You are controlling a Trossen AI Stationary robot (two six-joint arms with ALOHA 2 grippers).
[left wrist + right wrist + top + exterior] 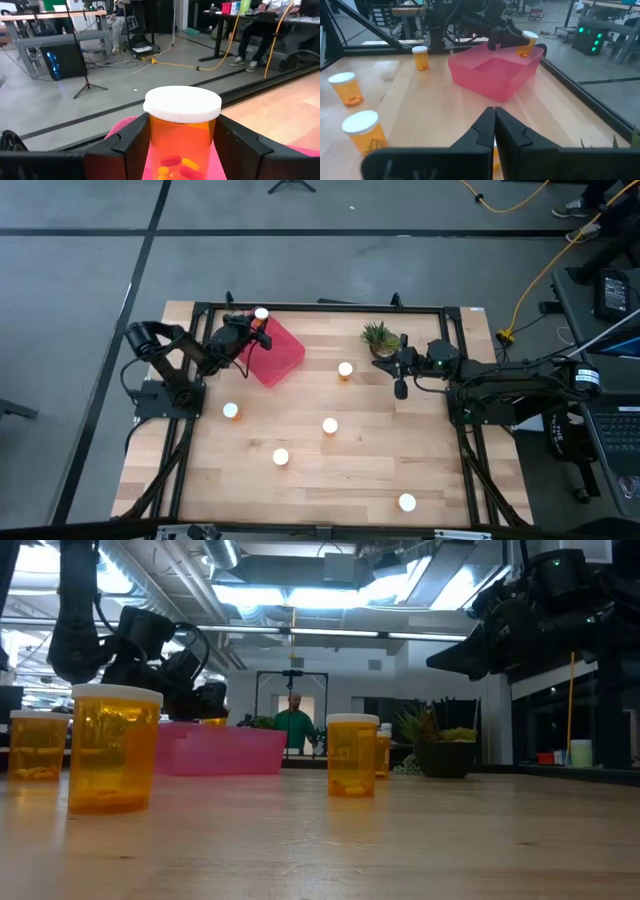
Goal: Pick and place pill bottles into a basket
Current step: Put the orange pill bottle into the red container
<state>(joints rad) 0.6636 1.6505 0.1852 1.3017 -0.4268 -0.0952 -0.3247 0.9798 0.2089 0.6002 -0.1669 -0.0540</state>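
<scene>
- The left gripper (pixel 256 320) holds 1 pill bottle (pixel 182 131) between its fingers (pixel 131 150), clamped on the orange body below the white cap, and hovers over the far edge of the red basket (pixel 280 352).
- The step in hand looks like the drop: the bottle seems to hang above the basket's rim rather than its middle, though the high view leaves this unclear, so nudging it inward over the floor first would be safer.
- Lower it toward the basket floor before letting go; a tall, light bottle released from height will likely bounce or tip over the low wall.
- Spread the fingers fully and lift straight up so neither finger drags the cap.
- The right gripper (pixel 494 131) waits near the potted plant (pixel 379 336), its fingers pressed together on nothing.
- 5 more bottles stand on the table (pixel 440 470); the nearest to the left arm (pixel 231 411) makes a sensible next pick, and the one by the plant (pixel 345 370) suits the right arm.
</scene>
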